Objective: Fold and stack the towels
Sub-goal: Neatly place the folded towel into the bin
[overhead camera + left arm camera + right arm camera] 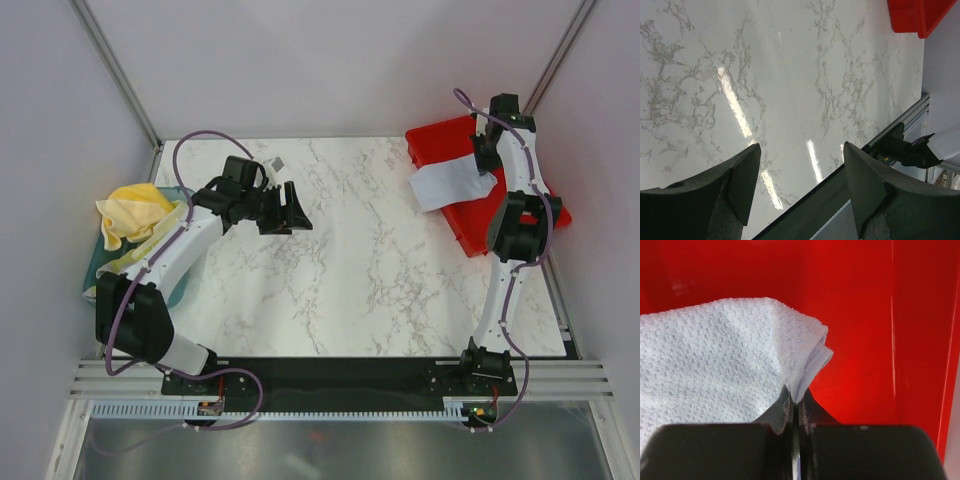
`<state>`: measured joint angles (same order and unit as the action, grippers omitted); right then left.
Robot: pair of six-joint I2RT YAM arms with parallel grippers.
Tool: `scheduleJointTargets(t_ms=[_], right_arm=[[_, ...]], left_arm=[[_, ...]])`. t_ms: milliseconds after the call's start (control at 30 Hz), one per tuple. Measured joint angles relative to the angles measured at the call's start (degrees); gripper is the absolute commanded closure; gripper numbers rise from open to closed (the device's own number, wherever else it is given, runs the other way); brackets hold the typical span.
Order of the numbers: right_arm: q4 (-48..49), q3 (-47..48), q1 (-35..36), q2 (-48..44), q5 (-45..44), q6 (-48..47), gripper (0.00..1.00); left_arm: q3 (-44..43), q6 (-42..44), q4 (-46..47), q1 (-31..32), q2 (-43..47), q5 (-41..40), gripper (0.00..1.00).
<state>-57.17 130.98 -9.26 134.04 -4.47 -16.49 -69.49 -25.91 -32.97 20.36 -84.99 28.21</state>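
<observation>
Towel point(715, 355), pale waffle-weave, pinched in right fingers point(816, 417), glossy red bin point(860, 315)

Dimpled pale towel point(715, 365), red bin point(855, 315), yellow towel point(135, 208), grey-veined white table point(370, 265).

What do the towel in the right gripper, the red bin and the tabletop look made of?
The towel looks like soft cloth, pale blue-white with a pebbled texture; it bunches where the right gripper pinches it. The red bin is likely moulded plastic: smooth walls with a glossy sheen. The tabletop is marble-patterned and glossy with light streaks; stone or laminate, I cannot tell.
</observation>
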Motion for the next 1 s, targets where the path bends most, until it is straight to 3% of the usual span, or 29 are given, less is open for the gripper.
scheduleJointTargets(t_ms=[667,800,833,867,1000], right_arm=[[6.0,2.6,-4.3,3.5,-0.2,-4.0,1.00],[7.5,2.6,-4.0,5.1,-1.0,-4.1,0.75],[8.0,2.6,-4.0,5.4,-1.6,-4.0,0.62],[8.5,2.6,-4.0,5.5,-1.9,-3.7,0.56],[10.4,2.6,-4.0,5.5,-3.4,-2.7,0.45]], left_arm=[[-2.6,0.0,0.0,0.0,0.0,2.7,0.25],[-2.7,0.0,0.0,0.0,0.0,3.5,0.25],[-2.7,0.0,0.0,0.0,0.0,3.7,0.25],[-2.7,0.0,0.0,0.0,0.0,3.8,0.25],[-2.7,0.0,0.0,0.0,0.0,3.9,0.25]])
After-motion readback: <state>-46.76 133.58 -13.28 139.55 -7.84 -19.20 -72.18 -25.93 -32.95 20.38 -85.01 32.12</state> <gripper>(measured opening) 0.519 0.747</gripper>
